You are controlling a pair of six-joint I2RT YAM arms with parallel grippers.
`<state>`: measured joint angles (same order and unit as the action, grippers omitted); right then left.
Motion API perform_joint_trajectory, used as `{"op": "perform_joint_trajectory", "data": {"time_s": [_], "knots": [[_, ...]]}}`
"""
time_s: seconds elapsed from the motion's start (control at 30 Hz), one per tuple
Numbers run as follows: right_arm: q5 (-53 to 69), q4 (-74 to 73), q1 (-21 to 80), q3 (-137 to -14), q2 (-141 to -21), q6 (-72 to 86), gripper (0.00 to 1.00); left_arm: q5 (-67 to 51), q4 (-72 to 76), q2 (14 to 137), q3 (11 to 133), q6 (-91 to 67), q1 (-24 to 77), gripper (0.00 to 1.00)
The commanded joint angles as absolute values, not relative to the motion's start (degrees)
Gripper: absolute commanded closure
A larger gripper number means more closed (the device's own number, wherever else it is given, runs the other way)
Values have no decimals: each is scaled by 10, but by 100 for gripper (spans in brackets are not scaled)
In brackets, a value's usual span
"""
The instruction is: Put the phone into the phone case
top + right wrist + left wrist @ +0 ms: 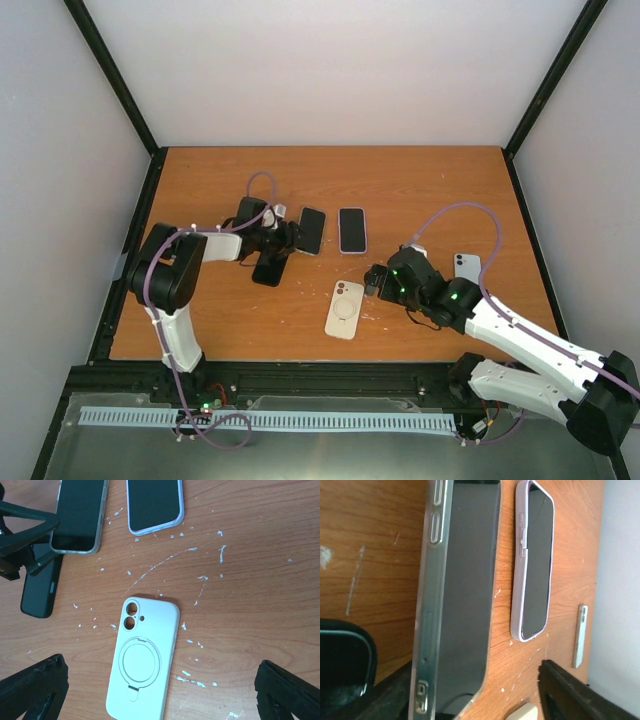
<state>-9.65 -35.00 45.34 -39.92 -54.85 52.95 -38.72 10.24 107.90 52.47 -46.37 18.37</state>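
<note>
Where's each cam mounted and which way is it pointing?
Top external: above and behind the bases, looking down on the table; left arm and right arm both show.
Left wrist: close over the table, sighting along the clear-cased phone; own fingers at the bottom edge.
Right wrist: looks down on the white case; own fingers in the bottom corners.
Shared: both wrist views catch the purple-cased phone.
</note>
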Motion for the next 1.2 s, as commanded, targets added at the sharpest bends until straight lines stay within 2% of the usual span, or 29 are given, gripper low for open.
{"op": "perform_joint_trajectory", "data": {"time_s": [0.0, 0.23, 0.43, 0.57, 0.7, 0.87, 1.03, 1.17], "knots": [[-105, -354, 450, -393, -542, 526, 0, -344, 47, 1024, 541, -421, 179, 33], [0, -252, 450, -347, -547, 517, 4, -322, 6, 957, 494, -413, 182, 18], [58, -181, 451, -320, -580, 530, 10, -330, 6, 923, 450, -403, 185, 17], [66, -152, 451, -315, -604, 536, 15, -344, 13, 902, 426, -405, 191, 20], [81, -91, 452, -290, -633, 558, 27, -351, 22, 865, 396, -418, 216, 24], [73, -41, 452, -256, -669, 586, 36, -351, 39, 827, 353, -451, 259, 26], [66, 13, 452, -216, -683, 608, 33, -356, 88, 794, 295, -500, 289, 30], [91, 89, 453, -182, -699, 622, 27, -373, 161, 803, 248, -539, 304, 40]]}}
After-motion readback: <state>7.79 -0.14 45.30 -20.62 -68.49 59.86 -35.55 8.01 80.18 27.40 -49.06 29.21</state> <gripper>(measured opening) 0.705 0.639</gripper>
